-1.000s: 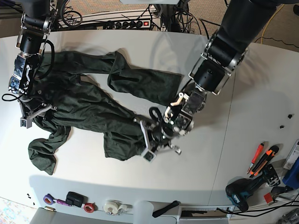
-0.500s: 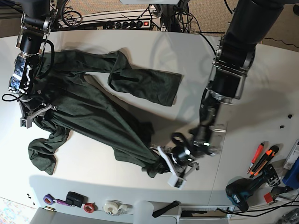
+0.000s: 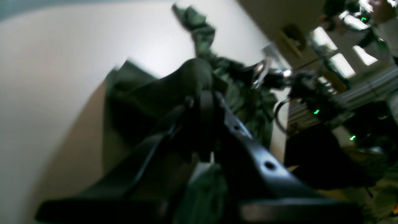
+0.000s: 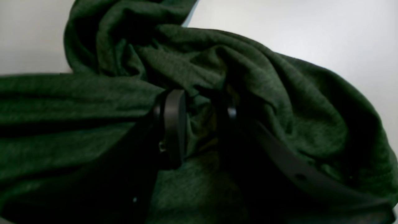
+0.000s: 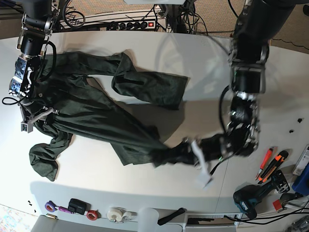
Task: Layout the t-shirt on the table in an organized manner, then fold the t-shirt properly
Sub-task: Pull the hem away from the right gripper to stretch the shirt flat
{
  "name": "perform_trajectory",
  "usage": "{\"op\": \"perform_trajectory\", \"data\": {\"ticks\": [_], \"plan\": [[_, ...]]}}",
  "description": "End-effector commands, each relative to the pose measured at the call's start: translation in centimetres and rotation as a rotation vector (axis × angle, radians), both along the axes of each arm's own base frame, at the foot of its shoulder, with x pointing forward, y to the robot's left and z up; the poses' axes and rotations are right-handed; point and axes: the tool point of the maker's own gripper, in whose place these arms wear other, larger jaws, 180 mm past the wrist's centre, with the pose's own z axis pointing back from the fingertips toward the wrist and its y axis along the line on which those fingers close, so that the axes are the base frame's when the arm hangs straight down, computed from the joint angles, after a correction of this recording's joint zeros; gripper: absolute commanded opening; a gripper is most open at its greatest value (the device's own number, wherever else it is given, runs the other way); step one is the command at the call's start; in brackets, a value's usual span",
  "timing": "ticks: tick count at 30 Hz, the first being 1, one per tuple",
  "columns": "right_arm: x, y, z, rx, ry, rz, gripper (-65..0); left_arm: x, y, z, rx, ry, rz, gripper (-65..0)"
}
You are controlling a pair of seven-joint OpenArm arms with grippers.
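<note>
Looking down from the base view: the t-shirt lies rumpled across the white table. The left gripper pinches its near corner, stretched out in a ridge; the right gripper sits at the left edge.

Left wrist view, blurred: jaws closed on a dark green fold.

Right wrist view: fingers half closed, cloth bunched and clamped between them.
</note>
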Motion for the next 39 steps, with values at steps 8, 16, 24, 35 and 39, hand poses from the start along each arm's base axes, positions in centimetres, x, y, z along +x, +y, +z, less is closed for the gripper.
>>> {"op": "perform_trajectory", "data": {"ticks": [8,16,24,35,39], "plan": [[-0.4,-1.4,0.2,-0.038,0.037,-0.021,-47.4,-5.4,3.2,-0.3,0.081,-0.118,-0.022,-65.0],[-0.5,-1.4,0.1,-0.038,0.04,-0.021,-47.4,-8.4,4.7,-3.6,0.165,-0.096,0.067,-65.0],[-0.5,-1.4,0.1,-0.038,0.04,-0.021,-47.4,-5.6,11.9,-6.2,0.328,-0.038,0.39,-65.0],[-0.3,-1.4,0.3,-0.039,0.029,-0.021,-47.4,-5.4,13.7,-6.8,0.39,-0.034,0.428,-34.1],[0.9,-2.2,2.6,-0.055,-0.086,-0.037,-47.4,-5.2,13.7,-6.5,0.376,-0.048,0.438,-34.1]]}}
